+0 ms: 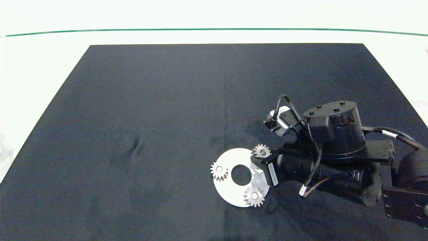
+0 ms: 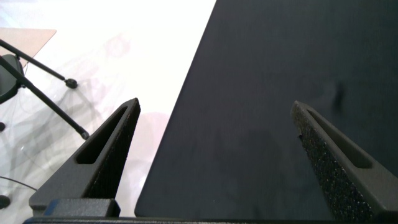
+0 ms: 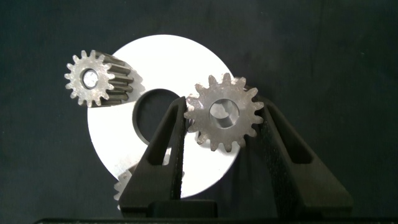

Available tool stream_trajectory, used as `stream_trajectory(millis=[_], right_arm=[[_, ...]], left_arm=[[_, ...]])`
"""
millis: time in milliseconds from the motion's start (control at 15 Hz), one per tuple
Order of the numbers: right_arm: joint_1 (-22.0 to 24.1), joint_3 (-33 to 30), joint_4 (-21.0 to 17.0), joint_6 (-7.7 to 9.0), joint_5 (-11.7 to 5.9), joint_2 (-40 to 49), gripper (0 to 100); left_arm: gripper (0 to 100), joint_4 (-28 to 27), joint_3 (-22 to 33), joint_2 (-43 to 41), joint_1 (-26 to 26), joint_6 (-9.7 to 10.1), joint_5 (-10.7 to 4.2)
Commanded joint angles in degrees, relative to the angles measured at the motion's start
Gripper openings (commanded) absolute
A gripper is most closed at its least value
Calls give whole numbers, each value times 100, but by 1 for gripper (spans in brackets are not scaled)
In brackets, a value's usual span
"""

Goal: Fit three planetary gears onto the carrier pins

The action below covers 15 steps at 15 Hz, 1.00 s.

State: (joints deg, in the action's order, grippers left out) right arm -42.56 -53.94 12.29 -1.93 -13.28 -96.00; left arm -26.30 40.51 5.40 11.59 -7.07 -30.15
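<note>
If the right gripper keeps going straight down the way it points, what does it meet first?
The right gripper is shut on a gear. Straight ahead lies the white disc; the gear would probably seat on it first, though the gap is unclear.

I work at a lab-style test bench: a dark mat (image 1: 150,117) covers a table (image 1: 43,67), with a green line (image 1: 214,29) on the floor beyond its far edge. Beyond the left side, black tripod legs (image 2: 43,93) stand on a pale floor (image 2: 124,50).

Two gears (image 1: 219,170) on disc (image 1: 230,194), spaced around centre hole (image 1: 240,174)
</note>
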Motion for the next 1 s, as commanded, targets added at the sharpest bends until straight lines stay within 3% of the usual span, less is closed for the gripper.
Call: stream_trajectory(millis=[67, 933, 1000], right_arm=[[-33, -81, 19, -1, -70, -138, 19], [-33, -283, 2, -18, -316, -349, 19], [-33, -283, 2, -18, -316, -349, 100]], left_arm=[[100, -16, 10, 14, 1, -5, -17], [100, -16, 27, 14, 1, 13, -17], [100, -16, 27, 14, 1, 13, -17]])
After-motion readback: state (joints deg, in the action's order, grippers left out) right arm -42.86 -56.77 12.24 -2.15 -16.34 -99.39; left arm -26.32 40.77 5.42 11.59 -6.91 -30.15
